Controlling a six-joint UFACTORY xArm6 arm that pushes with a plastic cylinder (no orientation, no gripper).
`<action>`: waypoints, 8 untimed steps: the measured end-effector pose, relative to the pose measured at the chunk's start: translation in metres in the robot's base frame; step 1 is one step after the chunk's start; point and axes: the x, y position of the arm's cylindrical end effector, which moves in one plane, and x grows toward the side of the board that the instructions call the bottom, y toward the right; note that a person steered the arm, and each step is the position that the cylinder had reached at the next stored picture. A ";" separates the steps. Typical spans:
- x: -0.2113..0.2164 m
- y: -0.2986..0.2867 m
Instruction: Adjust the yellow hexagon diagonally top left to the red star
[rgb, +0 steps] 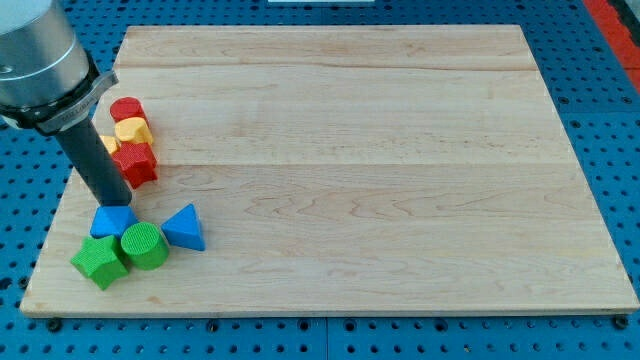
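Note:
A yellow heart-like block lies near the board's left edge, between a red cylinder above it and the red star below it, touching both. A second yellow piece shows partly behind the rod, shape unclear. My tip is at the end of the dark rod, just below and left of the red star, right above a blue block.
A blue triangle, a green cylinder and a green block cluster at the bottom left of the wooden board. The arm's grey body fills the top left corner.

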 end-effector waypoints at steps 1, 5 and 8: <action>-0.008 0.020; -0.026 -0.028; -0.053 -0.064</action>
